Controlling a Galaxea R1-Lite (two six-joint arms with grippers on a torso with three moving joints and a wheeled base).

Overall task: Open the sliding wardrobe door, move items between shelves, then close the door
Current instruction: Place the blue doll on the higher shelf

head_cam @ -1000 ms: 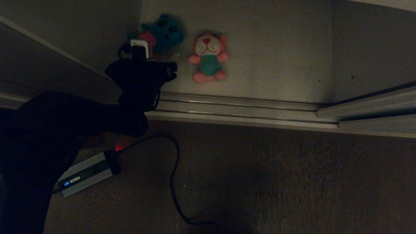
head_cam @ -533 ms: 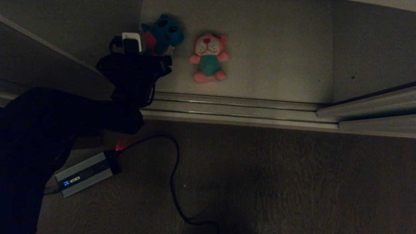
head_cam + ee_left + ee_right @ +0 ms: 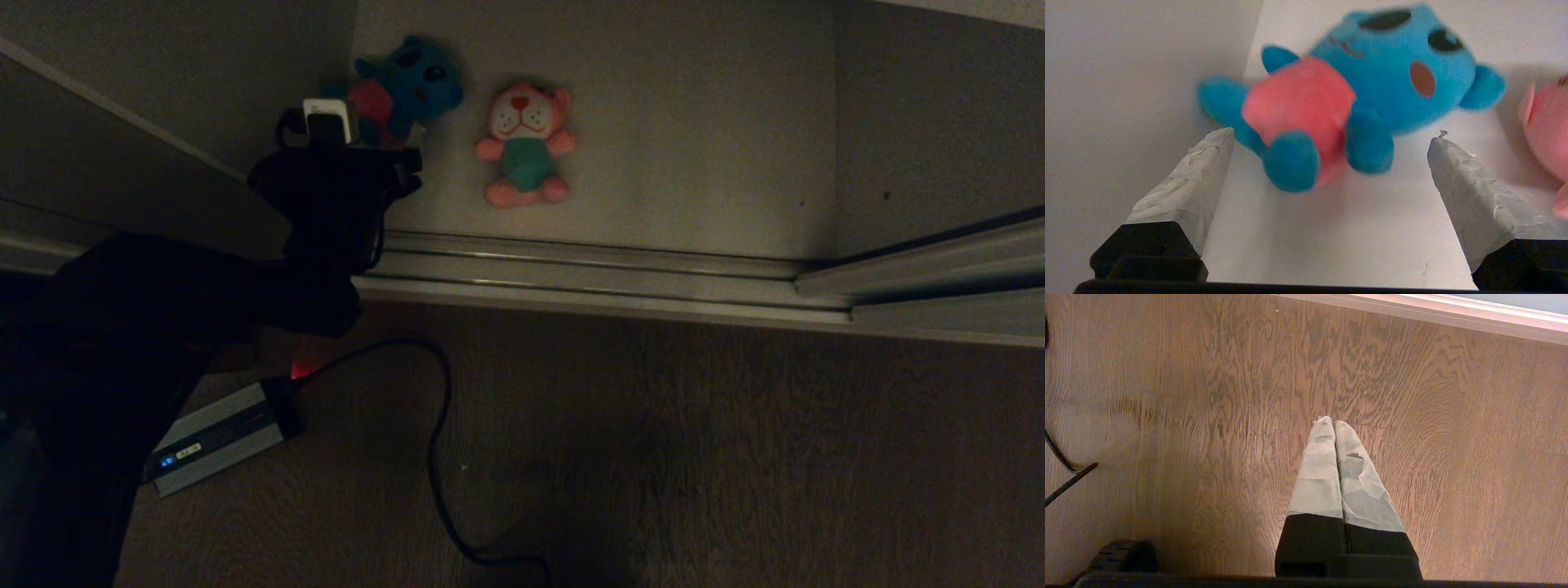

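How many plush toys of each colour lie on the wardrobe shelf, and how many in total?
Blue plush toy with a red belly: 1
Pink plush toy with a teal shirt: 1
Total on the shelf: 2

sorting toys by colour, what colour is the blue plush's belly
Red-pink, on the blue plush; clearest in the left wrist view.
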